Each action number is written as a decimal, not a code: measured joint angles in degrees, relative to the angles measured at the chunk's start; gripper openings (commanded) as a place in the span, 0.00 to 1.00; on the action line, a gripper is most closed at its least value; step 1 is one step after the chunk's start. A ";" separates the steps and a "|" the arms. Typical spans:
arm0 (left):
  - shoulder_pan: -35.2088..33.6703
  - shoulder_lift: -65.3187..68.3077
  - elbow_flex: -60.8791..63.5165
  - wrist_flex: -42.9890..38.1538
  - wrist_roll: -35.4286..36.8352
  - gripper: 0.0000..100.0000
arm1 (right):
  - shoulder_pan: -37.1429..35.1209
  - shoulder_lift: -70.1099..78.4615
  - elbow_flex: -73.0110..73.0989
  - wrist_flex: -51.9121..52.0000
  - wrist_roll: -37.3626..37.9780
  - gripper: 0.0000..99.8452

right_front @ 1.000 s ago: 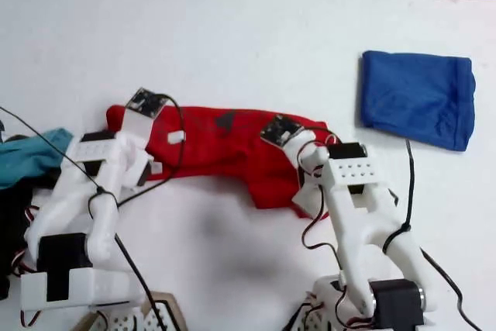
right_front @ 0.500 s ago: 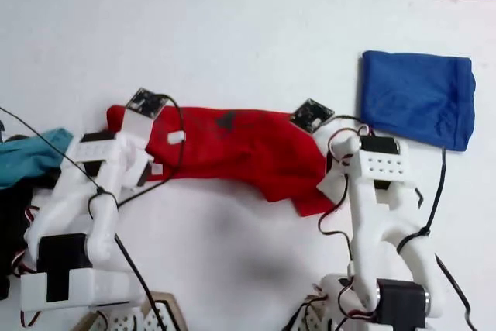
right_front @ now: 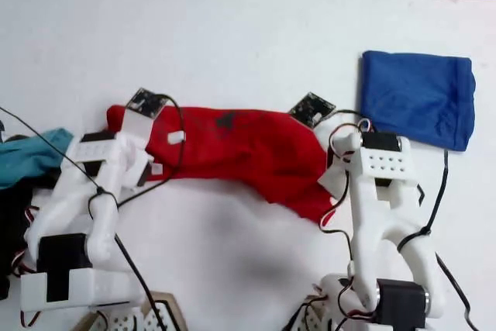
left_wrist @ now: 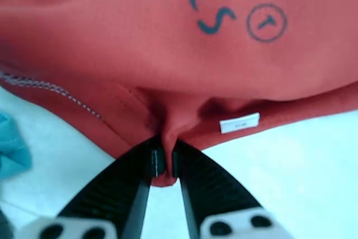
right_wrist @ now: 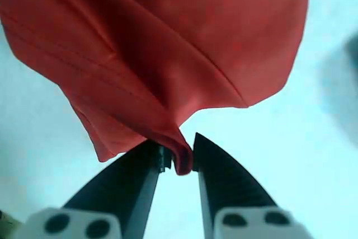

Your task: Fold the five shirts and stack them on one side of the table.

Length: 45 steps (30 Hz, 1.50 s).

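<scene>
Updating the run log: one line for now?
left gripper: shut on red shirt | right gripper: shut on red shirt | blue shirt: folded, right side

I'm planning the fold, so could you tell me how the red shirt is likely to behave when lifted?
Probably floppy: the red shirt bunches into pleats where the left gripper pinches its edge. It would likely sag between holds, since the right gripper grips just one corner. It seems light: thin cloth that creases easily.
</scene>
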 measured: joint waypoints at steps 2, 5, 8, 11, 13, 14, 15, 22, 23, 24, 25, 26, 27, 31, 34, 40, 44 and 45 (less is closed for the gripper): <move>0.00 0.00 0.00 0.00 0.00 0.03 | -0.79 0.00 1.58 0.00 0.00 0.07; 0.00 0.00 0.00 0.00 0.00 0.03 | -2.90 0.00 2.99 -0.88 0.00 0.07; 0.00 0.00 0.00 0.00 0.00 0.03 | -3.16 0.00 3.08 -2.73 -1.93 0.07; 0.00 0.00 0.00 0.00 0.00 0.03 | -3.16 0.00 3.08 -3.52 -2.29 0.05; 0.00 0.00 0.00 0.00 0.00 0.03 | -3.16 0.00 3.08 -3.78 -2.29 0.01; 0.00 0.00 0.00 0.00 0.00 0.03 | -3.16 0.00 3.08 -3.78 -2.29 0.02; 0.00 0.00 0.00 0.00 0.00 0.03 | -3.16 0.00 3.08 -3.78 -2.29 0.02; 0.00 0.00 0.00 0.00 0.00 0.03 | -2.29 0.00 3.16 -7.56 -2.55 0.02; 0.00 0.00 0.00 0.00 0.00 0.03 | -1.41 0.00 3.16 -8.53 -2.90 0.02; 0.00 0.00 0.00 0.00 0.00 0.03 | -0.44 0.00 3.16 -8.97 -2.99 0.02; 0.00 -0.09 0.00 0.00 0.00 0.03 | 0.35 0.00 3.16 -9.23 -3.69 0.02; 0.00 -0.26 0.09 0.00 0.00 0.03 | 1.23 0.00 3.16 -9.58 -5.19 0.02; 0.00 -0.26 0.09 0.00 0.00 0.03 | 1.67 0.00 3.16 -9.67 -6.59 0.02; 0.09 -0.26 -0.97 1.58 0.00 0.03 | 1.05 0.00 2.55 -9.67 -7.82 0.02; 0.88 -0.09 -5.89 8.44 0.00 0.03 | -0.53 0.00 -0.88 -9.67 -8.26 0.02; 1.32 -0.09 -24.62 28.13 0.18 0.03 | -0.62 0.00 -12.57 -9.23 -10.64 0.02; 1.41 -0.09 -38.77 40.00 0.18 0.03 | -0.62 0.00 -22.24 -5.27 -11.60 0.02; 1.41 -0.09 -42.20 42.20 0.18 0.03 | -0.62 0.00 -24.70 -4.48 -11.60 0.02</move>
